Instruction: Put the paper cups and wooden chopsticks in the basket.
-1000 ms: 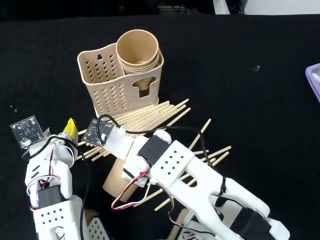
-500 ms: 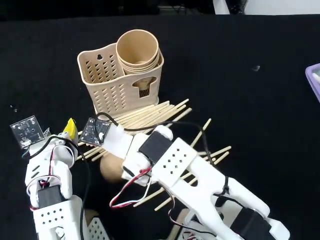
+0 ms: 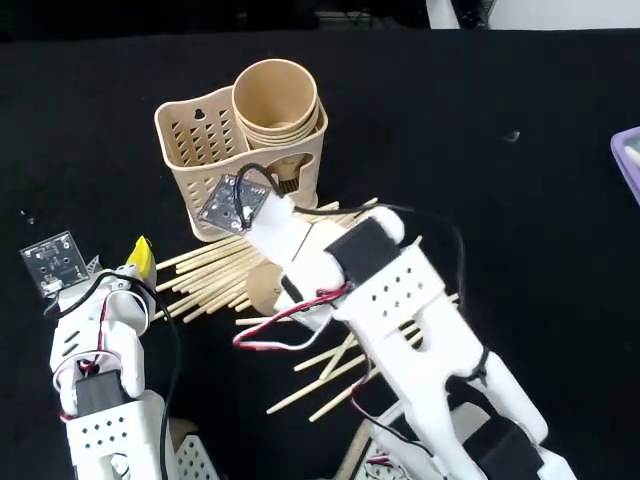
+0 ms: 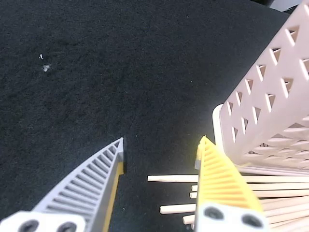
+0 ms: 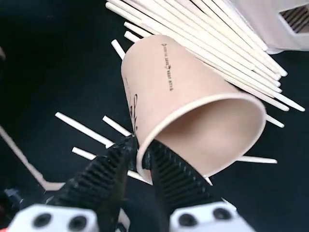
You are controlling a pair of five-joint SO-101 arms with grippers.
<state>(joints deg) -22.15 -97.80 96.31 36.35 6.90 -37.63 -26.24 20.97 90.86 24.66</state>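
A beige slotted basket (image 3: 215,165) stands at the back with stacked paper cups (image 3: 275,98) in its right half. Wooden chopsticks (image 3: 215,278) lie spread in front of it. My right gripper (image 5: 141,158) is shut on the rim of a brown paper cup (image 5: 186,104), held tilted above the chopsticks (image 5: 203,41). From above, that cup (image 3: 264,288) peeks out under the right arm, just in front of the basket. My left gripper (image 4: 159,154) hangs open over bare cloth left of the basket's wall (image 4: 270,101), with chopstick ends (image 4: 171,179) below it.
More chopsticks (image 3: 340,375) lie scattered under the right arm toward the front. A purple container edge (image 3: 628,160) sits at the far right. The table is covered in black cloth, with open room at the back right.
The right arm has lifted the paper cup off the table and swung it back toward the basket. The left arm has stayed where it was.
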